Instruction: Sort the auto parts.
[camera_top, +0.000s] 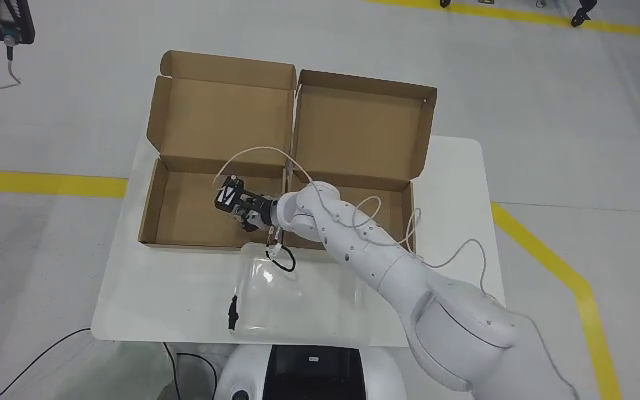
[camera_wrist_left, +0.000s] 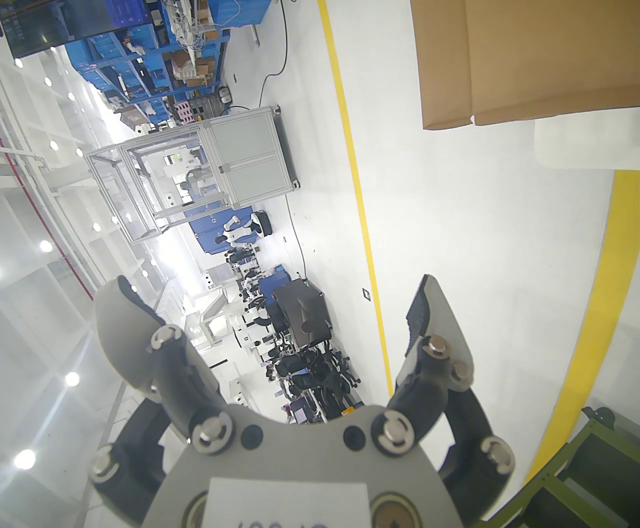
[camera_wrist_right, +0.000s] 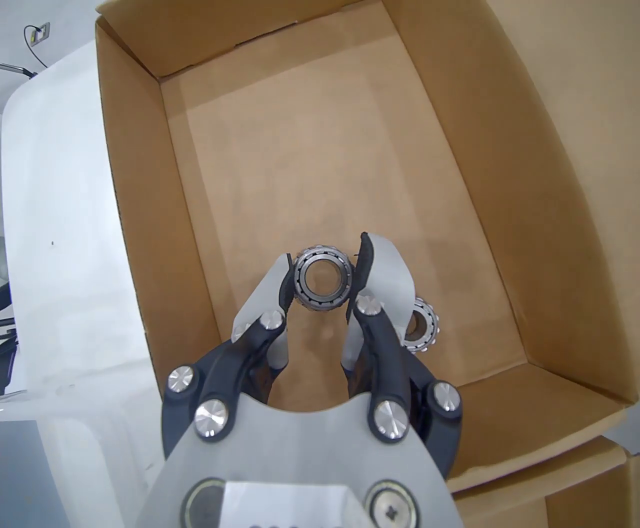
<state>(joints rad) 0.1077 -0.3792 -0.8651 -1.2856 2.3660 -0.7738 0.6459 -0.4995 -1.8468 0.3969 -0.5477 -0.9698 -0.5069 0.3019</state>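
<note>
Clamping round steel bearing, right claw over cardboard box, left claw apart

Two boxes, the left box and the right box, are plain brown cardboard with no print. The table is white, and the floor is pale grey, crossed by yellow lines. The arm is glossy white. The right gripper has matte grey plates, black links, black pads and shiny silver screws. The left gripper has the same colours, with ribbed black pads. The bearing is bright silver steel, patterned by a ring of small rollers; a second bearing matches it. The bag is clear plastic, with a black part at its edge. Distant crates are blue.
</note>
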